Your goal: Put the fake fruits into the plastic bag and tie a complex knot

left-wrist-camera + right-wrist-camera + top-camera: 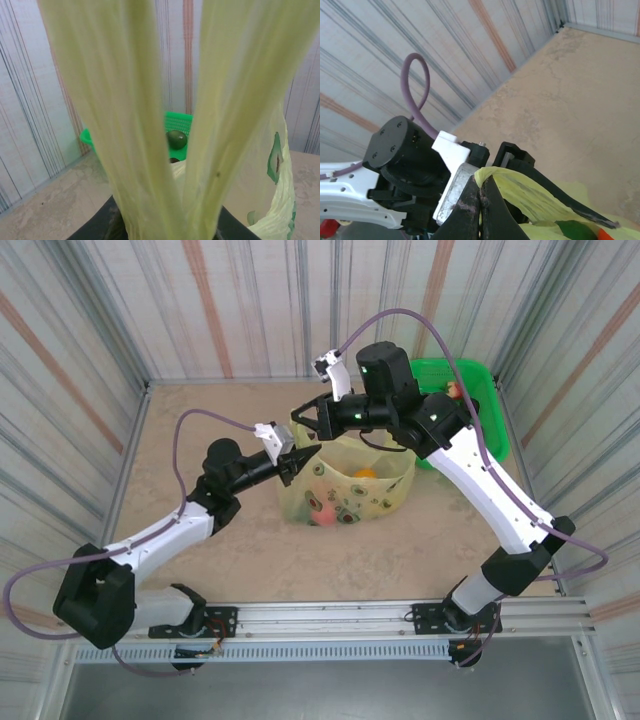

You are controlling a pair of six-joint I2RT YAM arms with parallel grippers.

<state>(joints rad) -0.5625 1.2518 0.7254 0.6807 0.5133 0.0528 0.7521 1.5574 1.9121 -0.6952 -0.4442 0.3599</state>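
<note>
Centrally, the closed right gripper (480, 184) is pinching a translucent yellow-green plastic bag (388, 492) by its handle (520, 189); the left gripper (300, 461) is straddling it, grip unclear.

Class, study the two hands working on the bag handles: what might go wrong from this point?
1. The right hand pinches the plastic bag by a handle at its very fingertips; the thin plastic may slip free.
2. The left hand sits close beside it, so the two might collide.
3. A green fruit lies in the basket; a knot now would shut it out.
</note>
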